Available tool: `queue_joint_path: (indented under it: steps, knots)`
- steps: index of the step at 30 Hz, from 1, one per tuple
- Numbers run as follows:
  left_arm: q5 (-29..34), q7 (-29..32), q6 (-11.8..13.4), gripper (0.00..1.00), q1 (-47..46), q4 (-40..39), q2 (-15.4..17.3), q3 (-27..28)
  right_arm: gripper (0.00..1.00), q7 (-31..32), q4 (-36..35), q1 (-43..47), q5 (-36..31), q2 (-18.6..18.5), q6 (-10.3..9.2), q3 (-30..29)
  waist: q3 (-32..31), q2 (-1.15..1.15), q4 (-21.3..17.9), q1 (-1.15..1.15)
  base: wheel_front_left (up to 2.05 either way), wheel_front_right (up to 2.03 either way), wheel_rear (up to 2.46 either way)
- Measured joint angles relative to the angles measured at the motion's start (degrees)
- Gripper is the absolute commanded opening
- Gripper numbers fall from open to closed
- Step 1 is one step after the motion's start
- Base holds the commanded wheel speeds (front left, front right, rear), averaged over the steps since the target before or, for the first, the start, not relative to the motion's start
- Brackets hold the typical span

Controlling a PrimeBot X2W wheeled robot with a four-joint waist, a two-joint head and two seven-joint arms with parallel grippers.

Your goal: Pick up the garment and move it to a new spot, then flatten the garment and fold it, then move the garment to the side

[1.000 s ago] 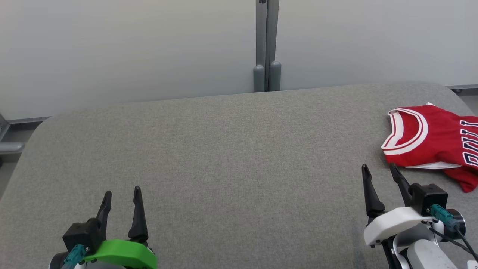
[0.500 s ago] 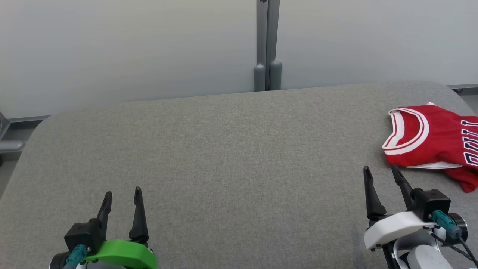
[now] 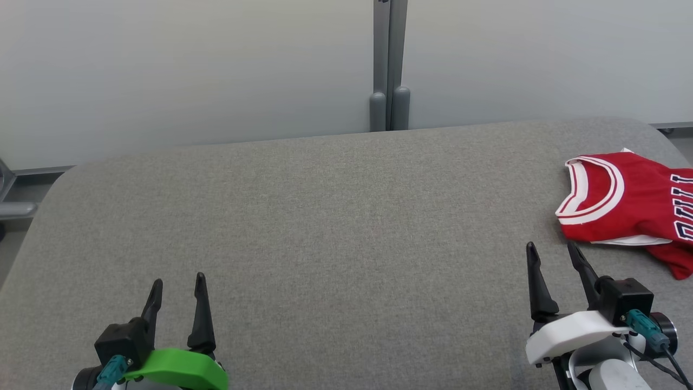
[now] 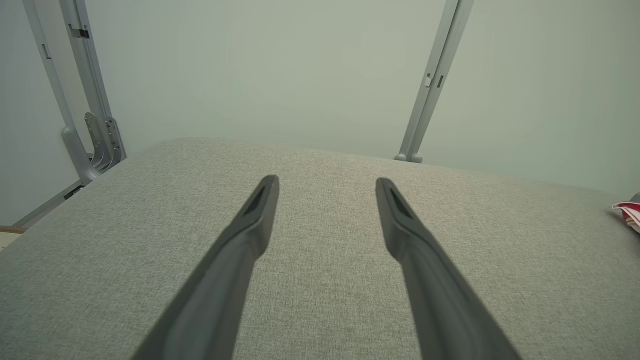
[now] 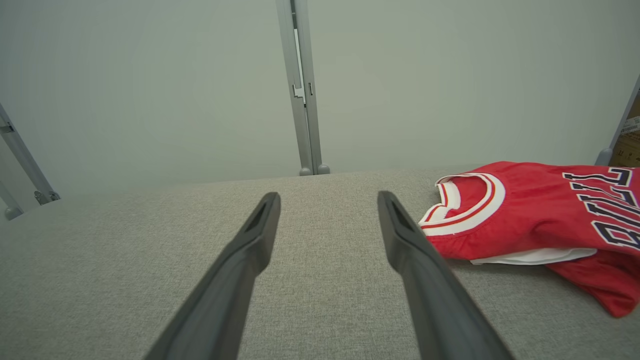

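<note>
The garment [image 3: 633, 203] is a red jersey with white trim and dark lettering, lying crumpled at the far right of the grey padded table [image 3: 335, 216]; it also appears as the garment [image 5: 540, 220] right of my fingers and as a sliver of the garment [image 4: 629, 212] at the edge. My right gripper [image 3: 552, 250] stands open just left of and nearer than the jersey, apart from it. My left gripper [image 3: 178, 280] stands open at the lower left over bare fabric. In the wrist views the left gripper [image 4: 327, 182] and right gripper [image 5: 328, 197] hold nothing.
A pale wall with a grey metal post [image 3: 389, 65] runs behind the table. The table's rounded corners show at far left and far right, with floor beyond. A metal frame bar [image 3: 16, 208] stands off the left edge. A cardboard box [image 5: 629, 145] sits beyond the jersey.
My right gripper has drawn back slightly toward me, away from the jersey. The left gripper and the jersey have stayed where they were.
</note>
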Motion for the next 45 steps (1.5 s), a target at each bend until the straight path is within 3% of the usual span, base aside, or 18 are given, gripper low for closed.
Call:
queue_joint_path:
  steps: [14,15,26,45]
  knots:
    - [0.0,0.1,0.0,1.0,0.0,0.25,-0.01,0.14,1.0,0.02,-1.07,0.99,-0.62,0.41,0.0,-0.44,0.09,0.0,0.05,0.0,0.0,0.0,0.0]
    - [0.0,0.1,-0.01,0.0,0.01,0.35,-0.03,0.12,0.0,0.02,-0.99,1.0,-0.71,0.44,0.01,-0.43,0.1,0.0,0.05,0.0,0.0,0.0,0.0]
    - [-2.75,0.94,-0.36,0.0,1.61,3.99,-0.63,0.44,0.0,0.13,1.85,3.37,1.71,1.58,0.74,-0.2,0.33,0.0,0.1,0.0,0.0,0.0,0.0]
    - [-17.08,4.9,-2.88,0.0,1.3,4.43,-0.65,2.9,0.0,3.65,1.67,3.0,18.72,2.1,3.04,-3.24,1.25,0.0,0.48,0.0,0.0,0.0,0.0]
